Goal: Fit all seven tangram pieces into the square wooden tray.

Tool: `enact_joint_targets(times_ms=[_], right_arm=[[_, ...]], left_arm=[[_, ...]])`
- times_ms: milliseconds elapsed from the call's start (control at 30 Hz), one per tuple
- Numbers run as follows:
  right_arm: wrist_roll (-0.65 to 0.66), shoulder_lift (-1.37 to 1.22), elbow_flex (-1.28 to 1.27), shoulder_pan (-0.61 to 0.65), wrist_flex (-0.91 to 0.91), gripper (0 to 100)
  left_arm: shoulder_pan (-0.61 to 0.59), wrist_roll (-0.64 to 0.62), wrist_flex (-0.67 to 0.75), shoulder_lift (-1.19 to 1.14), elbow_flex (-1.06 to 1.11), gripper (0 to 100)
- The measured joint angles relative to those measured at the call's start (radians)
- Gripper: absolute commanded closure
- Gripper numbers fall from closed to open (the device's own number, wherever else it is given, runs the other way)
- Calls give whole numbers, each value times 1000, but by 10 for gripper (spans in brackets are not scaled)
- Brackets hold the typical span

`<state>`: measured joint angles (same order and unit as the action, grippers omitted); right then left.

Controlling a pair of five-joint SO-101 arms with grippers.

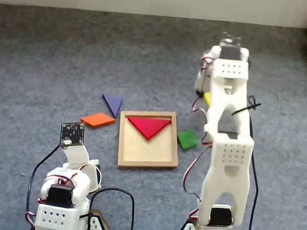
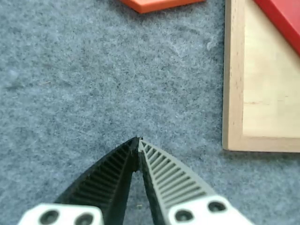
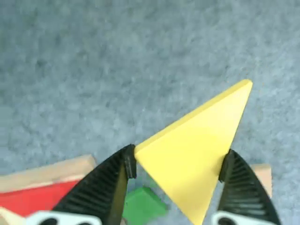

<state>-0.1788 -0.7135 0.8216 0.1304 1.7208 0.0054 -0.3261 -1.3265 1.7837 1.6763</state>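
A: We start at the right pincer (image 3: 179, 161). What do we log?
B: Clamped on the yellow triangle (image 3: 197, 145), a finger on each side, one corner poking out past the tips.
A: And where is that over the desk (image 1: 44, 66)?
B: In the high view that arm is stretched far out, to the right of the tray (image 1: 146, 164). We see a sliver of yellow beside its wrist, beyond the green square (image 1: 187, 139). Whether the triangle touches the grey cloth, we can't tell.
A: And the left pincer (image 2: 138, 143)?
B: Fingers pressed together tip to tip, pointing down at the cloth just outside the tray's near left corner. That arm sits folded by its base.
A: What's in the tray?
B: We count one piece in: the red triangle (image 1: 149, 126), long side along the far rim, point toward the middle. The rest of the floor is bare wood.
A: Loose pieces?
B: The green square is just beside the right rim; touching or not, we can't tell. The orange piece (image 1: 98, 119) lies just left of the far left corner, with the purple triangle (image 1: 112, 102) just beyond it.
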Motion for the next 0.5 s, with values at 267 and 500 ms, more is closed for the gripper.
enact_joint_targets(times_ms=[267,500], right_arm=[[35,381,-508,207,0,771],[35,428,-772,396,-109,771]], left_arm=[[0,0,0,0,0,994],[0,0,0,0,0,994]])
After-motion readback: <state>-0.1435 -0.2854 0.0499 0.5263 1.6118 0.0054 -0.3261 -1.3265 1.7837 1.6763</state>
